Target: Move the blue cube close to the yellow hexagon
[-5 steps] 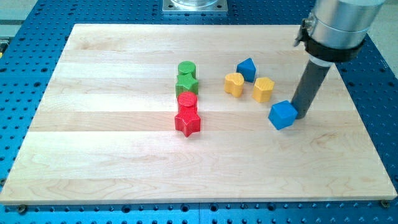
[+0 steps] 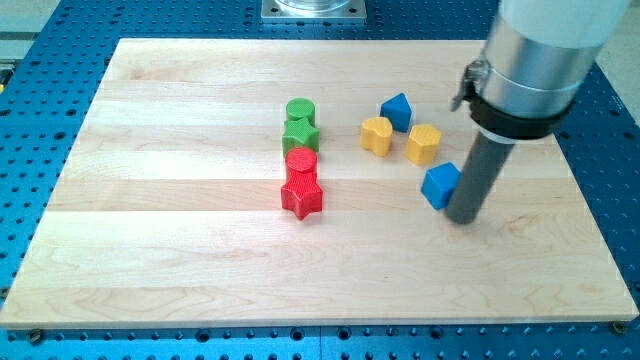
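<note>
The blue cube [image 2: 439,185] sits on the wooden board, just below and slightly right of the yellow hexagon [image 2: 423,144], with a small gap between them. My tip [image 2: 463,219] is at the cube's lower right side, touching it; the rod hides the cube's right edge. A yellow heart-like block [image 2: 376,134] lies left of the hexagon.
A second blue block [image 2: 397,111], angular in shape, lies above the yellow pair. A green cylinder [image 2: 299,110] and green star [image 2: 300,134] stand over a red cylinder [image 2: 301,162] and red star [image 2: 302,196] in a column at the board's middle.
My tip has moved down and left, around the blue cube's right side. The cube has slid left, closer under the yellow hexagon.
</note>
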`<action>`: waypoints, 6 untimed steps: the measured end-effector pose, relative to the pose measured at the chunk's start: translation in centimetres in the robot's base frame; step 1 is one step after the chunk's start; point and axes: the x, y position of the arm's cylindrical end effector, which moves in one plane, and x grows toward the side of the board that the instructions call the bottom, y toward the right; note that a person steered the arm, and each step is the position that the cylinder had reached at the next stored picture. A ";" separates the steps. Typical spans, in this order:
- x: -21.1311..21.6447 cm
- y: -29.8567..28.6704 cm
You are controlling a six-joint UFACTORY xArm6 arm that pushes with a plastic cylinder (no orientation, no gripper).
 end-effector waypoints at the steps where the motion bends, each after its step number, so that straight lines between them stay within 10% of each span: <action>1: -1.7 -1.1; 6: -4.6 2.1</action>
